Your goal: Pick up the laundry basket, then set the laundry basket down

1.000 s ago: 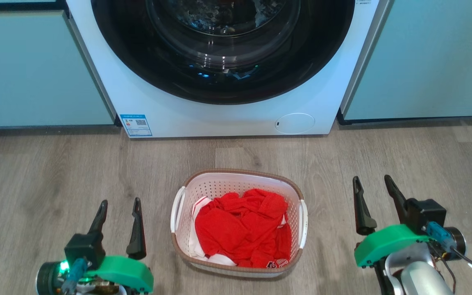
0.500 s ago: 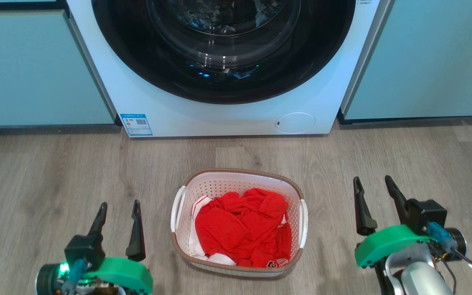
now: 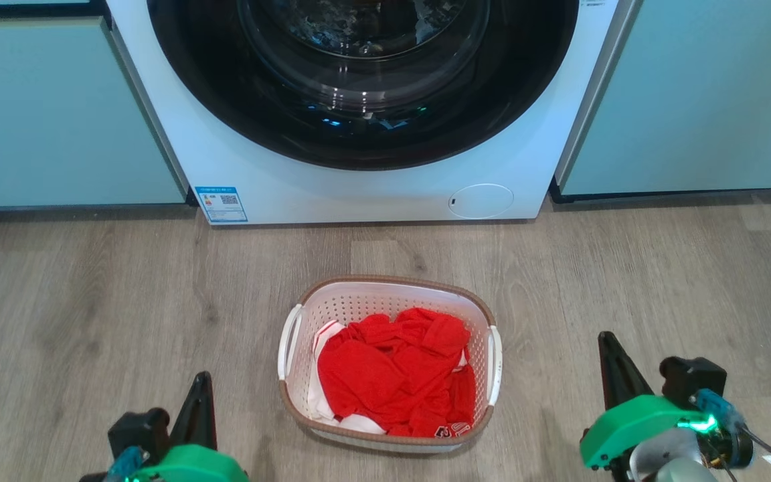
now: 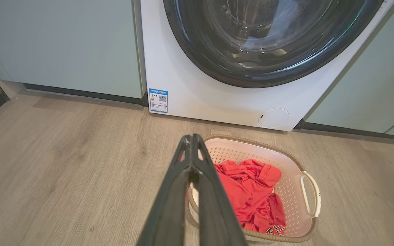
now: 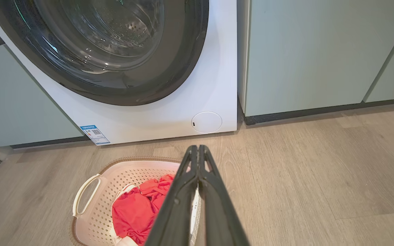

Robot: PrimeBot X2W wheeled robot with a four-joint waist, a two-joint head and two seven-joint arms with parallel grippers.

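On the grey wood-look plank floor (image 3: 91, 301), just before the white front-loading washing machine (image 3: 372, 194), stands the small white perforated plastic laundry basket (image 3: 385, 299) with its brown woven-look rim; it sits upright and level, with a crumpled red garment (image 3: 392, 371) heaped inside.

Noted: the left claw (image 3: 202, 381) is clenched, fingers pressed together on nothing, low and well apart from the basket's left side; the right claw (image 3: 608, 343) is likewise clenched and empty, well apart on the right.

Assessment: a basket at rest with both claws off it fits either the approach before a lift or the retreat after setting down; the views do not settle which. Should a lift be due, the fingers would have to part and close on the white side handles (image 3: 286, 341); otherwise the basket already lies as the task wants.
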